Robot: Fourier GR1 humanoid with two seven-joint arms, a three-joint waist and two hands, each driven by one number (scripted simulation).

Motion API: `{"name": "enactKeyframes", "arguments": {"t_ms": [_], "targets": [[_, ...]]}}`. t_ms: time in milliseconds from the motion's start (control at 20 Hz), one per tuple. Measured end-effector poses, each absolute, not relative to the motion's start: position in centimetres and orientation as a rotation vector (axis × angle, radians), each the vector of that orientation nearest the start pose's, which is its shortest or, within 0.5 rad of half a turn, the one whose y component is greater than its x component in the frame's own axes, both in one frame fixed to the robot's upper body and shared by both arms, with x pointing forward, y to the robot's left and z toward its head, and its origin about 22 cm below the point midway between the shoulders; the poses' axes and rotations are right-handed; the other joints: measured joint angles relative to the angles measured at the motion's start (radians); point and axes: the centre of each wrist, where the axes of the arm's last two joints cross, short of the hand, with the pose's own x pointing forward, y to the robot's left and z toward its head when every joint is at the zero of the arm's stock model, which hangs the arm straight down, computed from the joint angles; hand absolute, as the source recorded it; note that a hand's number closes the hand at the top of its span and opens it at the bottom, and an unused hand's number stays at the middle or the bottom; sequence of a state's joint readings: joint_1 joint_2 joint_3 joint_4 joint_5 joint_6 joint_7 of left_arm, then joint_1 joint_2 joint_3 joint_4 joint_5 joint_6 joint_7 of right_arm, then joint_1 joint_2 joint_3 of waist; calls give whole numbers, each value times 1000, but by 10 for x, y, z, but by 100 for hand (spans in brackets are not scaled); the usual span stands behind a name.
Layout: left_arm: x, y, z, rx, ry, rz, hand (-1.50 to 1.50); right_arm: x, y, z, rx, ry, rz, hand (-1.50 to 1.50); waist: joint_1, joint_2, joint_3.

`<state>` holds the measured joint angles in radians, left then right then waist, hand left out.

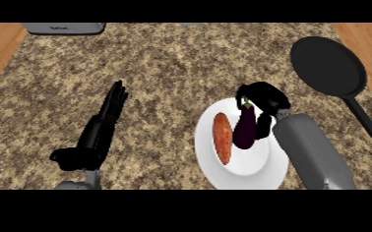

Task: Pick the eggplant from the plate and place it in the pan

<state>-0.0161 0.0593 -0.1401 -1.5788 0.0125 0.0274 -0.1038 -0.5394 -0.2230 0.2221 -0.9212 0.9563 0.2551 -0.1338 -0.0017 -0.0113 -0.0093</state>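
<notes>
1. Eggplant (245,128) lay on the white plate (247,174), just right of an orange sweet potato (222,137), stem end pointing away from me.
2. My right hand (263,98) was curled over the eggplant's stem end, fingers bent round it and touching it.
3. My left hand (102,128) rested open on the speckled counter (167,64), fingers straight, holding nothing, well apart from the plate.
4. Black pan (328,66) sat beyond the plate to the right, handle toward me.

Two smooth grey forearms, round like tubes; each ends in a black hand, left hand (93,136) and right hand (263,98) (slim, glossy fingers).
</notes>
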Motion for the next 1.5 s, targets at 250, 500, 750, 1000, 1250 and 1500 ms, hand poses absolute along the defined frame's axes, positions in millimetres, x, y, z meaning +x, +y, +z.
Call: {"name": "enactKeyframes", "arguments": {"t_ms": [250,500,750,1000,1250,1500], "targets": [[242,207,6,-59,-1686,-127,0,366,-199,18,-759,-1209,1135,150,-7,4,6],[241,214,6,-56,-1688,-119,0,367,-185,51,-1018,-1306,922,150,-9,4,8],[245,210,10,-49,-1688,-122,0,359,-182,86,-1122,-1409,705,150,-10,5,8],[240,207,7,-64,-1687,-119,0,358,-198,97,-1143,-1427,499,150,-1,9,9],[242,208,7,-63,-1692,-122,0,367,-230,97,-1133,-1417,330,150,4,12,9],[252,199,4,-70,-1696,-131,0,376,-285,77,-1207,-1409,243,150,10,16,10]]}}
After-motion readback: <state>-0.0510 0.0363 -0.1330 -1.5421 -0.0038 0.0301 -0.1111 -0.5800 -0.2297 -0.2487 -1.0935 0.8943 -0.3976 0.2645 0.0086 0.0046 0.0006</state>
